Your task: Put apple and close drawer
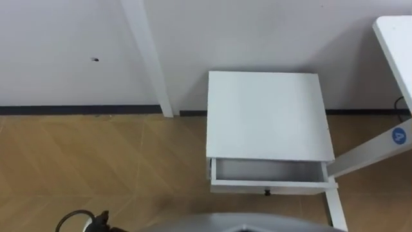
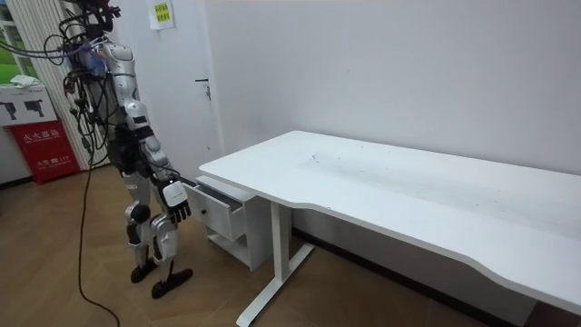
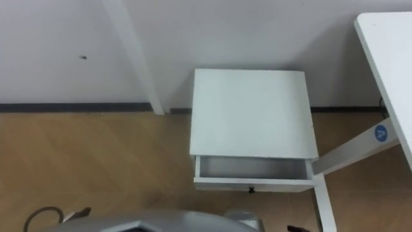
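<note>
A low white cabinet stands against the wall, straight ahead of me. Its top drawer is pulled partly out, and the strip of its inside that I see is bare and white. A small dark knob sits on the drawer front. In the room view I stand upright, facing the drawer. My right hand hangs at my side just short of the drawer front, fingers relaxed and pointing down, with nothing seen in it.
A large white desk stands at my right, and its slanted leg runs close past the drawer's right corner. Wooden floor lies to the left of the cabinet. A white door frame rises at the wall. A red box stands far behind me.
</note>
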Tool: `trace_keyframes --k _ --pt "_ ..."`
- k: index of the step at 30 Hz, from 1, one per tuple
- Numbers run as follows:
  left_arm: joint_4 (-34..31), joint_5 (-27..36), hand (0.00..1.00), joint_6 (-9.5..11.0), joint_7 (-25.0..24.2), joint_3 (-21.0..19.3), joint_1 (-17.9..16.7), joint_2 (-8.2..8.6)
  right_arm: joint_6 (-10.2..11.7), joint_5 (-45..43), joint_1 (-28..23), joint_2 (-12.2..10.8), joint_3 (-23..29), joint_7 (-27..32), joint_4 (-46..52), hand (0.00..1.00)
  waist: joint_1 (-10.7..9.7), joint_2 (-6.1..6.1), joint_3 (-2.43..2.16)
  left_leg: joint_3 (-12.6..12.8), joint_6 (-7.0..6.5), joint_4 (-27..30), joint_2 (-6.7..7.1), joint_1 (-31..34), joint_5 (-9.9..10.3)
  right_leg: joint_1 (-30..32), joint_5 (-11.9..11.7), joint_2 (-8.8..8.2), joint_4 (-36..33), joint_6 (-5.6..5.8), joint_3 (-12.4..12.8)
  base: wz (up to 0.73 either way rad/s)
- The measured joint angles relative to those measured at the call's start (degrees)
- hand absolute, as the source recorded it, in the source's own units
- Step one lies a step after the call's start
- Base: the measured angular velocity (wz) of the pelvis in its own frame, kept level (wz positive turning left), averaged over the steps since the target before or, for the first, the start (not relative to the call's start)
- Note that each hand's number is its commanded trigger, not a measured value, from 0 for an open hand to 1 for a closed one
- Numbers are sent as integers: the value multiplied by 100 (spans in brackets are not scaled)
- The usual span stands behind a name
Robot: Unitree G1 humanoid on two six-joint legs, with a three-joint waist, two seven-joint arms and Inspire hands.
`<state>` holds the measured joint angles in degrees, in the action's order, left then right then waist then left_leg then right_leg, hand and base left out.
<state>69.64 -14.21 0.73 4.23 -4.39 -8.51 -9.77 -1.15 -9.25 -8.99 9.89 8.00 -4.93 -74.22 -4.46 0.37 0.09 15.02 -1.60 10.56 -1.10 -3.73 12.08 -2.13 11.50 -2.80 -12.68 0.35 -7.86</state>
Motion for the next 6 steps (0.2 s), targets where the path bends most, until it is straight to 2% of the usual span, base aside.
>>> trace_keyframes --k 3,6 --pt "51 -8 0 -75 -53 1 -2 0 -21 -41 7 0 1 -7 -1 0 2 25 2 28 -3 5 -2 -15 29 -1 5 2 -3 8 21 -5" --pt "119 -11 0 -117 -117 1 -2 0 -23 -82 7 3 3 -19 -3 0 1 50 22 42 -9 16 -5 -35 59 -14 9 10 -12 15 33 -4"
